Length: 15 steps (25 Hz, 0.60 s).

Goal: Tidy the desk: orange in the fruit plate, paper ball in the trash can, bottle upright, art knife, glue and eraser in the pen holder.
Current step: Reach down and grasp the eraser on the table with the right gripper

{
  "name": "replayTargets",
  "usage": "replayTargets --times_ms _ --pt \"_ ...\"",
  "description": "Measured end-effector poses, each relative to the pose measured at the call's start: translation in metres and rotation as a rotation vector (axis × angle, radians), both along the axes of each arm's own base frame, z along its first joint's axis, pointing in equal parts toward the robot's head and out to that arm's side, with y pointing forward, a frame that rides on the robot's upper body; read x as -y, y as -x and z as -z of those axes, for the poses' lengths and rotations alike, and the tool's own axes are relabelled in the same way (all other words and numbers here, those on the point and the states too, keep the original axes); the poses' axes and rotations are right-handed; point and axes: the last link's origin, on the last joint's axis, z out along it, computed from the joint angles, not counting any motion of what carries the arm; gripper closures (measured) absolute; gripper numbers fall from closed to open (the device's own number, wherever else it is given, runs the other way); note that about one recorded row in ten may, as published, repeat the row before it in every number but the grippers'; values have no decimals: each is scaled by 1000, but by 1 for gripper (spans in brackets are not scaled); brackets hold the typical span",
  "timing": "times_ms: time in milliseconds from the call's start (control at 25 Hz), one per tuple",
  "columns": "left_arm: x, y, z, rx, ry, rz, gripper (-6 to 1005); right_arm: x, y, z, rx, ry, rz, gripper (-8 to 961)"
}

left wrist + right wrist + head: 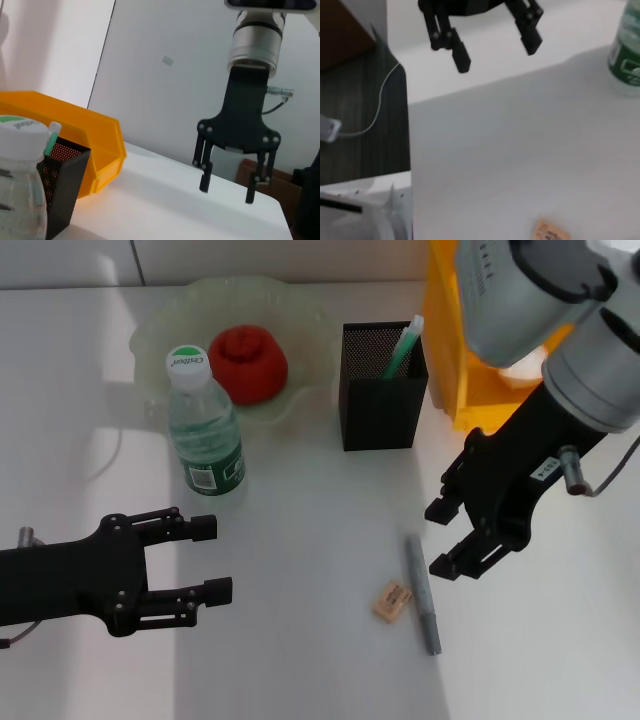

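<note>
The orange [248, 362] lies in the pale green fruit plate [300, 300]. In front of the plate the bottle [205, 420] stands upright. The black mesh pen holder [380, 400] holds a green-and-white stick [403, 348], apparently the glue. The tan eraser [392, 601] lies on the desk beside a grey pen-shaped art knife [422, 592]. My right gripper [440, 539] hangs open just right of the knife's far end, holding nothing. My left gripper [212, 560] is open and empty, below the bottle. The paper ball is in the trash can.
The yellow-orange trash can [462, 350] stands right of the pen holder, partly behind my right arm. The left wrist view shows the bottle [20, 175], pen holder [62, 175], trash can [75, 130] and right gripper [226, 192]. The right wrist view shows the eraser [551, 232] and left gripper [497, 56].
</note>
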Motion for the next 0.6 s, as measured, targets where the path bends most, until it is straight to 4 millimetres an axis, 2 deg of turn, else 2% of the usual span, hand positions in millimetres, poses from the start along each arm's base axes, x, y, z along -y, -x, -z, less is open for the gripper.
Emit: replayTargets --times_ms 360,400,600 --pt "0 0 1 2 1 0 219 -8 -8 35 64 61 13 374" --pt "0 -1 1 2 2 0 219 -7 -12 44 99 68 -1 374" --pt "1 -1 2 1 4 0 219 -1 -17 59 156 81 -55 375"
